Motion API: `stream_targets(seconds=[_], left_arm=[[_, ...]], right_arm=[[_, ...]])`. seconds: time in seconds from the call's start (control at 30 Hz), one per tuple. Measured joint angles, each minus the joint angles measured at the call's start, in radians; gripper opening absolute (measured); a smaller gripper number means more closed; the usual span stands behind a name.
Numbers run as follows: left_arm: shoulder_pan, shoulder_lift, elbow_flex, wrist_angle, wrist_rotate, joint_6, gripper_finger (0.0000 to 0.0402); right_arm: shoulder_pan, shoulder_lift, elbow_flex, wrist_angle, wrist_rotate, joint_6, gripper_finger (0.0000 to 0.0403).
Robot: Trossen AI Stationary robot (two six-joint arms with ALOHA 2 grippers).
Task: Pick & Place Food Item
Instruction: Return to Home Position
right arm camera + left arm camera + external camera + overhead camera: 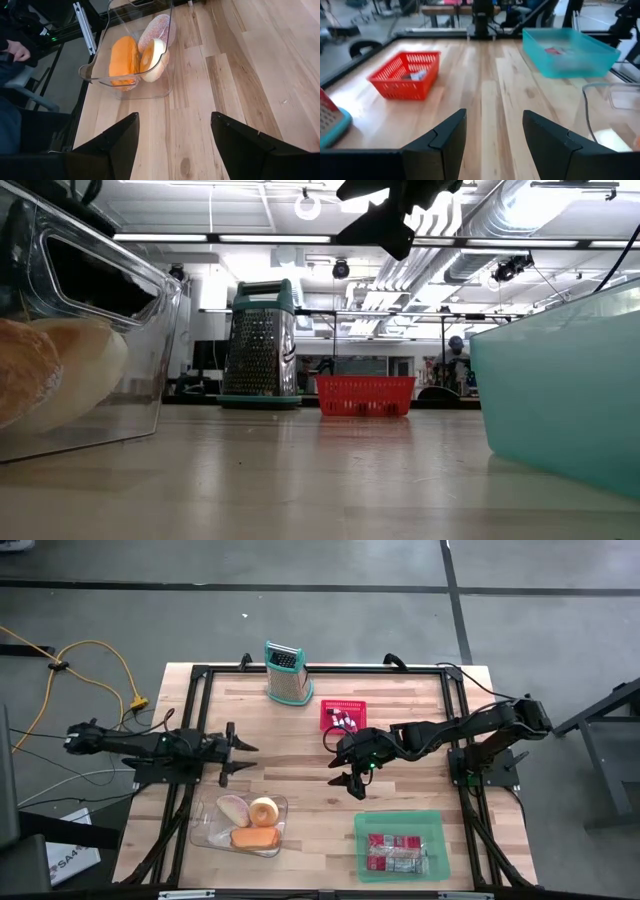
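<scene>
— How many containers are on the table?
— Three: one clear plastic bin [205,827], one translucent teal bin [400,816] and one small red mesh basket [327,722].
— And the food in the clear plastic bin?
— Three pieces: one orange bread loaf [255,838], one pale ring-shaped bun [264,811], one sugar-dusted donut [233,808].
— Anything else?
— One metal box grater with teal trim [285,673]. Two dark arms with one gripper each: left gripper [245,757], right gripper [346,778]. I cannot count the red packets [395,852] in the teal bin.
</scene>
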Motion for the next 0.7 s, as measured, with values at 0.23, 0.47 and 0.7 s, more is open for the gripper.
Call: stream_targets(seconds=[0.23, 0.47, 0.7], left_arm=[[0.039, 0.026, 0.000, -0.008, 0.057, -0.010, 0.0187], [0.059, 0.025, 0.000, -0.008, 0.057, -0.004, 0.0187], [0.058, 0.025, 0.000, -0.008, 0.056, -0.004, 0.0187]], right_arm=[[0.000, 0.000, 0.000, 0.000, 0.000, 0.000, 0.0236], [0.000, 0.000, 0.000, 0.000, 0.000, 0.000, 0.0236], [0.000, 0.000, 0.000, 0.000, 0.000, 0.000, 0.0236]])
